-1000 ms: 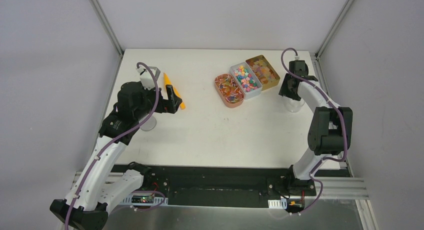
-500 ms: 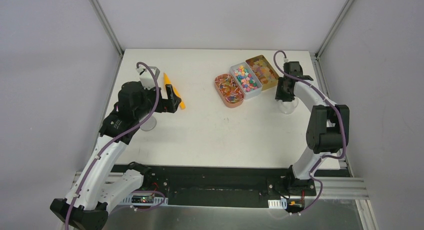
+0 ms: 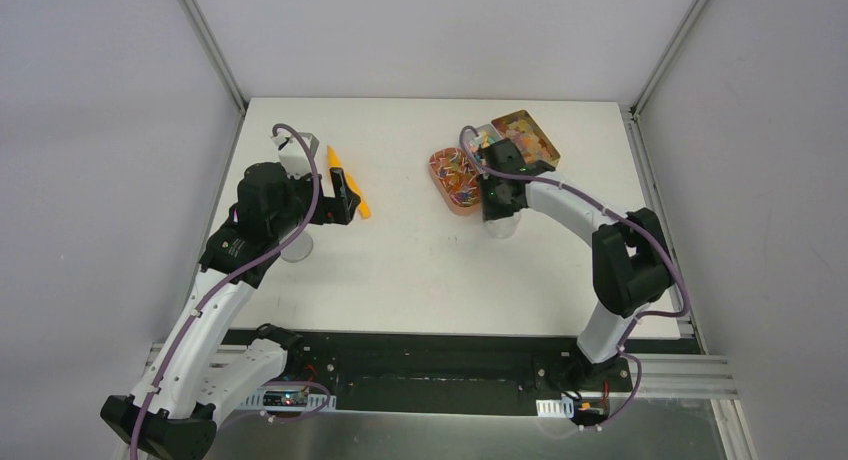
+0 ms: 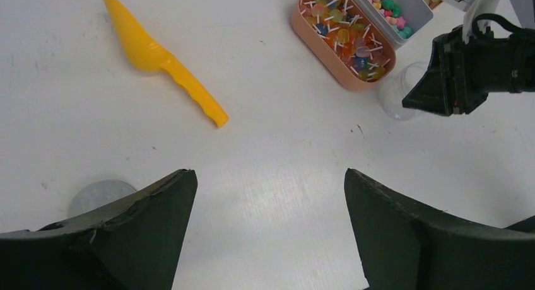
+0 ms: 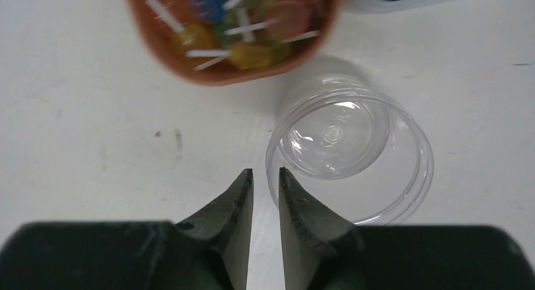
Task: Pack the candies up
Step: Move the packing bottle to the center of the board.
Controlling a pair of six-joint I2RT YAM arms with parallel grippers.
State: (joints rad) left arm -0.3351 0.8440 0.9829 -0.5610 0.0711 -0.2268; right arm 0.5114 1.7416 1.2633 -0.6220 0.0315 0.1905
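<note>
Gripping rim of clear cup [image 5: 337, 135] beside lollipop tray [image 5: 217, 75], right hand [image 5: 265, 174]

The cup [image 5: 350, 145] stands just before the lollipop tray [image 5: 221, 75], the scoop [image 4: 158, 53] well left.

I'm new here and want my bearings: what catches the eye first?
Bright sweets at the far side: lollipops in an orange tray, beside the candies. Just in front, the right gripper pinches the rim of a clear cup. A yellow scoop lies to the left, near the open left gripper.
</note>
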